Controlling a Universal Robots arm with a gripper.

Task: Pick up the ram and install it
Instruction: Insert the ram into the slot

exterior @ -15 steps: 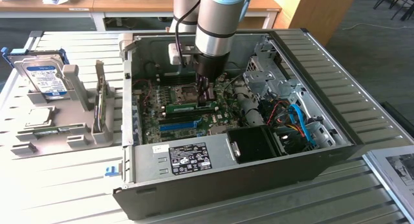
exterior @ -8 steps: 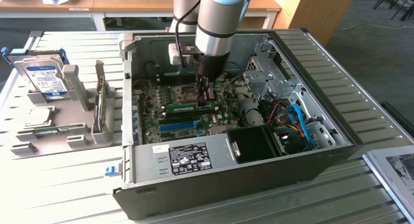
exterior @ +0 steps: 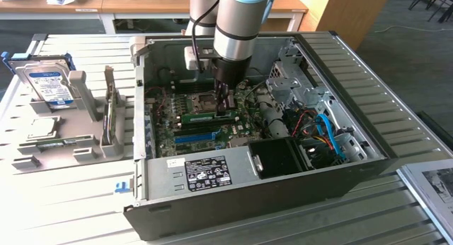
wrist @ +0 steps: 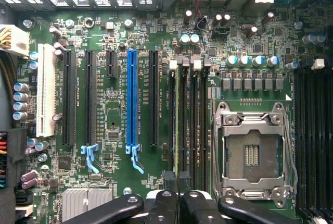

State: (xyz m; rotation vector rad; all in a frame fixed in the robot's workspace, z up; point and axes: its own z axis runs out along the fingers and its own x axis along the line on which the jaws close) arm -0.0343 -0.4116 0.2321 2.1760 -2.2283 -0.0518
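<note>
In the exterior view, the black gripper (exterior: 226,110) is hanging inside the boxy metal case (exterior: 354,165), its narrow jaws pinching the thin green ram (exterior: 199,116), which is standing edgewise on the motherboard (exterior: 234,131). In the wrist view, the nearly closed fingers (wrist: 164,206) are clamping its slim edge among long black slots (wrist: 200,125).

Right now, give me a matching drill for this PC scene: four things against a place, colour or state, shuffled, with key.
1 ram
2 hard drive
3 long expansion slot
4 gripper

A blue
B shut, over the memory slots
C green, on the motherboard inside the case
D upright in the grey rack outside the case

Pairs: 1-C, 2-D, 3-A, 4-B
</note>
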